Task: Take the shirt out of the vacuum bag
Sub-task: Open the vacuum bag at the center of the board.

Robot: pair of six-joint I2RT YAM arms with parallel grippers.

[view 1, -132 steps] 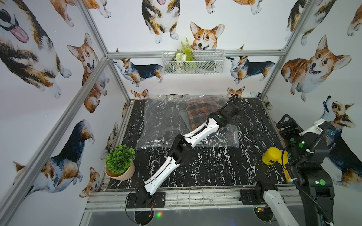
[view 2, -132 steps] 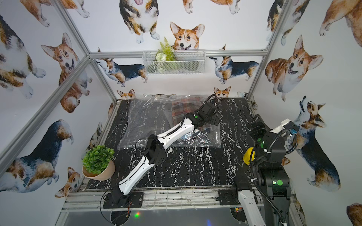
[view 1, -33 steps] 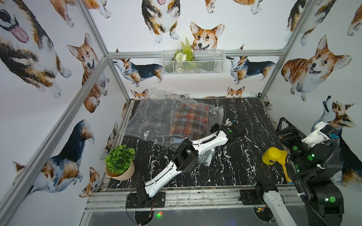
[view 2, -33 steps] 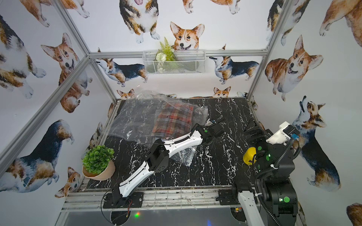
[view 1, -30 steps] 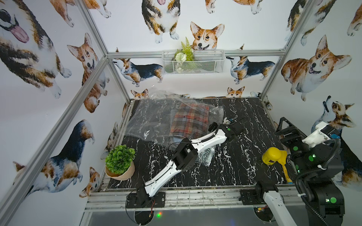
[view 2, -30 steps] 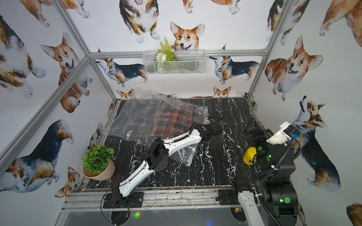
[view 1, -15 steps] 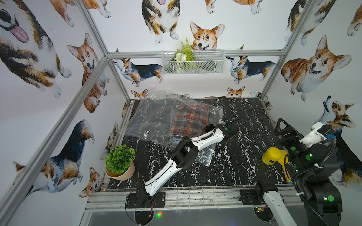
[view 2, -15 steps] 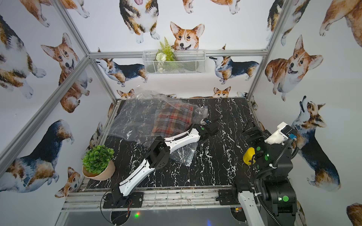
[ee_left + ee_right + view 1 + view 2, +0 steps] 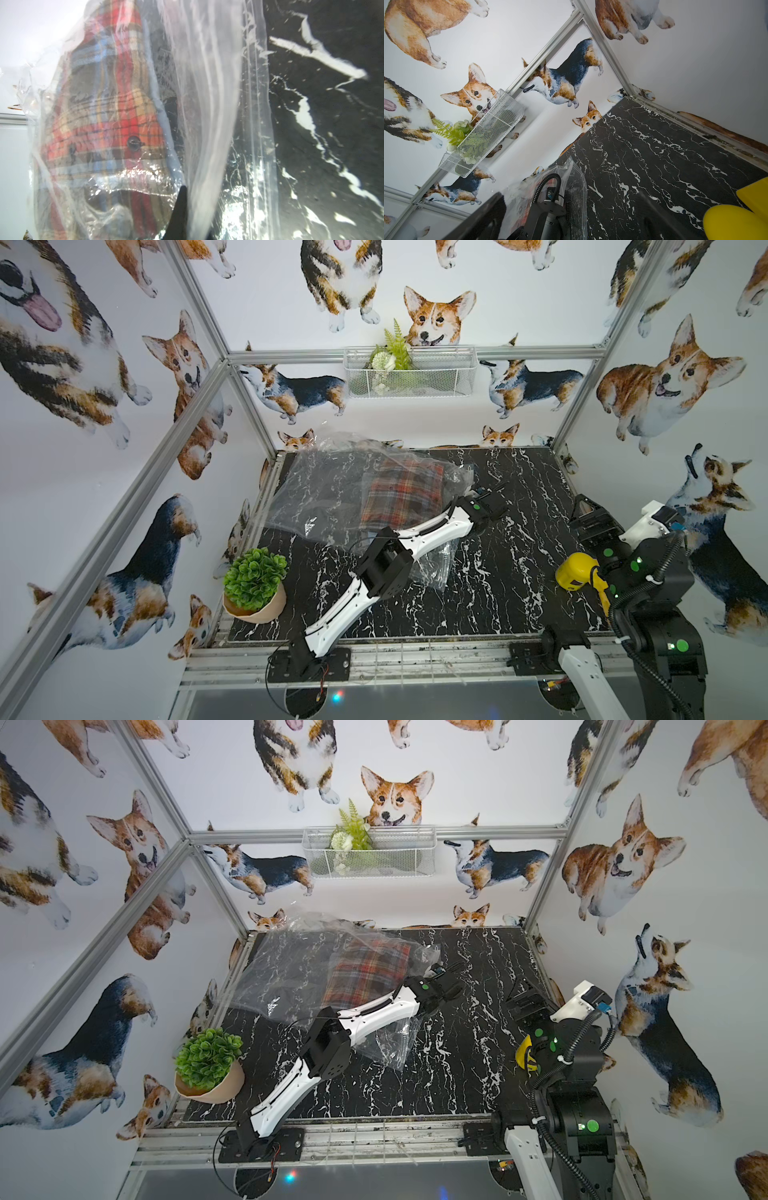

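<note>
Now | my left gripper (image 9: pixel 182 209) clamped on vacuum bag (image 9: pixel 332 489) film, plaid shirt (image 9: pixel 401 497) inside | my right gripper (image 9: pixel 592 516) jaws wide apart at table (image 9: pixel 498 593) edge

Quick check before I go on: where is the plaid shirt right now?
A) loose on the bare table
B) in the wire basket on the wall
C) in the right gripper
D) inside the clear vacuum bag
D: the plaid shirt shows through the crinkled plastic of the vacuum bag in both top views.
</note>
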